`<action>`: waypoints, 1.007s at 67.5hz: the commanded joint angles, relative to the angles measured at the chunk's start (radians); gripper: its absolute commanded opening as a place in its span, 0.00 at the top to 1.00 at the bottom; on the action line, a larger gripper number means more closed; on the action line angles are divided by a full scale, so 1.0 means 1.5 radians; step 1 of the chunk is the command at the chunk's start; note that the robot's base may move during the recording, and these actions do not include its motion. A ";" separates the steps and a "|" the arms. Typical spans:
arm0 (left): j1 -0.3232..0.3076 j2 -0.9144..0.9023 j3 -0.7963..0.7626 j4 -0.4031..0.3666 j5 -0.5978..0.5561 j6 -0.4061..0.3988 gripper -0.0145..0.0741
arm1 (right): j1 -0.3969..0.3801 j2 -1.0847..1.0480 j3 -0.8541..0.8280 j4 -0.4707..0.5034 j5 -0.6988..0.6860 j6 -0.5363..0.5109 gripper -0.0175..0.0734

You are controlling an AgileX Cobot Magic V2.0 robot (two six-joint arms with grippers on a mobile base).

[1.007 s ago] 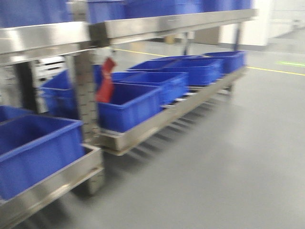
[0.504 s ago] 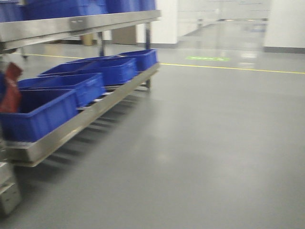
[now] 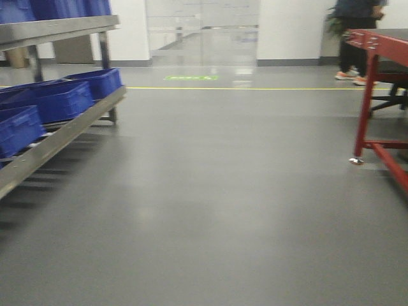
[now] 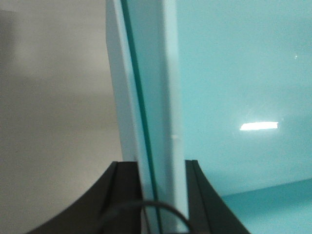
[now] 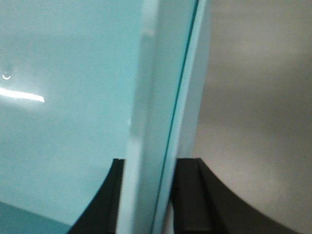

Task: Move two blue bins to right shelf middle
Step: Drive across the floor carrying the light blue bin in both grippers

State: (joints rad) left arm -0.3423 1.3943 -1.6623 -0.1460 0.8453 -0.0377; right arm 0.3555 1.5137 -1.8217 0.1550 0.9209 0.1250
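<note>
- Left wrist-mounted view shows your left hand (image 4: 159, 168) pinching a thin wall of the pale blue bin (image 4: 234, 73). Only a little of the wall sits between the fingers, so a bump could make it slip out.
- Your right hand (image 5: 151, 165) pinches a bin wall the same way. If one hand pulls harder, the bin could tip or drop onto the floor (image 3: 210, 191).
- You cannot see the held bin in the front view, so you cannot tell how far it sticks out.
- The red worktop (image 3: 382, 43) is on your right, with a person (image 3: 357, 32) behind it. Turn too wide and you could hit them.
- The shelf (image 3: 57, 131) with dark blue bins (image 3: 60, 99) is on your left. Drive too near and you could knock it.
</note>
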 commanded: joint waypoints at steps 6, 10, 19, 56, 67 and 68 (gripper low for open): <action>0.000 -0.012 -0.012 -0.019 -0.052 0.004 0.96 | -0.002 -0.012 -0.009 -0.002 -0.057 -0.002 0.98; 0.000 -0.012 -0.012 -0.019 -0.052 0.004 0.96 | -0.002 -0.012 -0.009 -0.002 -0.057 -0.002 0.98; 0.000 -0.012 -0.012 -0.019 -0.052 0.004 0.96 | -0.002 -0.012 -0.009 -0.002 -0.057 -0.002 0.98; 0.000 -0.012 -0.012 -0.019 -0.052 0.004 0.96 | -0.002 -0.012 -0.009 -0.002 -0.057 -0.002 0.98; 0.000 -0.012 -0.012 -0.019 -0.052 0.004 0.96 | -0.002 -0.012 -0.009 -0.002 -0.057 -0.002 0.98; 0.000 -0.012 -0.012 -0.019 -0.052 0.004 0.96 | -0.002 -0.012 -0.009 -0.002 -0.057 -0.002 0.98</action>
State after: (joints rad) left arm -0.3423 1.3943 -1.6623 -0.1460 0.8453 -0.0377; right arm 0.3555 1.5137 -1.8217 0.1550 0.9209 0.1250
